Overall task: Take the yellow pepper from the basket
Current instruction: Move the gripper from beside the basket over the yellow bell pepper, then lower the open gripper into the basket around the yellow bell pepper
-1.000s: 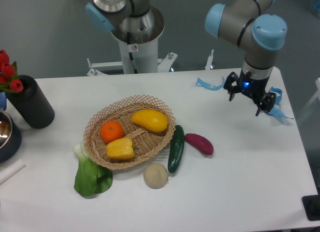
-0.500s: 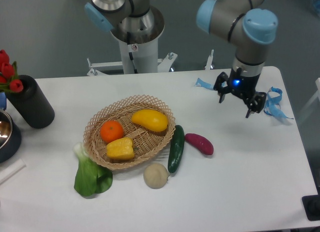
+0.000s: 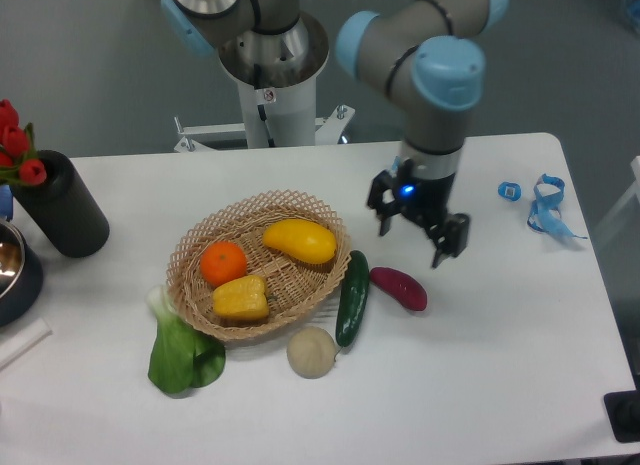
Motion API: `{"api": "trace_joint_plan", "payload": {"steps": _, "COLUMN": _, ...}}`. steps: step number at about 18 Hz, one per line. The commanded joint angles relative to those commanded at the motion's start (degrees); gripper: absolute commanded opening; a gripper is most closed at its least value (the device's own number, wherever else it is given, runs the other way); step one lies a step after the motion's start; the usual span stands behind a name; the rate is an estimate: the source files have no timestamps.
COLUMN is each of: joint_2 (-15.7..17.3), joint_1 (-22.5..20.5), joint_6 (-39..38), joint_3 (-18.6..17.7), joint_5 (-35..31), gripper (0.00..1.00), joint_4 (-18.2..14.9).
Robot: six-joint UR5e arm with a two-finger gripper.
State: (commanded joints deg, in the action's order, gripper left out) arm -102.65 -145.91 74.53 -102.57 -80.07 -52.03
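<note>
The yellow pepper [image 3: 241, 298] is small, blocky and lobed, and lies at the front of the round wicker basket [image 3: 300, 201]. An orange [image 3: 223, 262] sits just behind it, and a longer smooth yellow fruit [image 3: 299, 241] lies at the back right of the basket. My gripper [image 3: 413, 243] hangs above the table to the right of the basket, over a spot just behind the purple vegetable [image 3: 399, 288]. Its two fingers stand apart with nothing between them. It is well clear of the pepper.
A dark green cucumber [image 3: 351, 297] lies against the basket's right side. A pale round fruit [image 3: 312, 352] and a leafy green [image 3: 180, 351] lie in front. A black vase of red tulips [image 3: 57, 202] stands at the left. Blue ribbon [image 3: 547, 207] lies at the right edge.
The arm has swung left from the table's right side towards the basket, and the gripper has come slightly higher. The gripper stays open. The fruit has not moved.
</note>
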Motion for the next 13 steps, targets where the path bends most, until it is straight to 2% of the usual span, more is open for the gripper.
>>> {"api": "trace_joint_plan", "payload": {"steps": 7, "joint_2": -0.5, "joint_1": 7.4, "joint_6": 0.4, "joint_3": -0.4, "joint_5": 0.0, "gripper": 1.00, "joint_4": 0.1}}
{"api": "trace_joint_plan", "payload": {"steps": 9, "joint_2": -1.8, "joint_1": 9.6, "joint_6": 0.4, "joint_3": -0.4, "joint_5": -0.3, "gripper": 1.00, "joint_4": 0.1}}
{"api": "trace_joint_plan", "payload": {"steps": 13, "joint_2": -4.2, "joint_1": 11.0, "joint_6": 0.5, "joint_3": -0.4, "joint_5": -0.8, "gripper": 1.00, "joint_4": 0.4}}
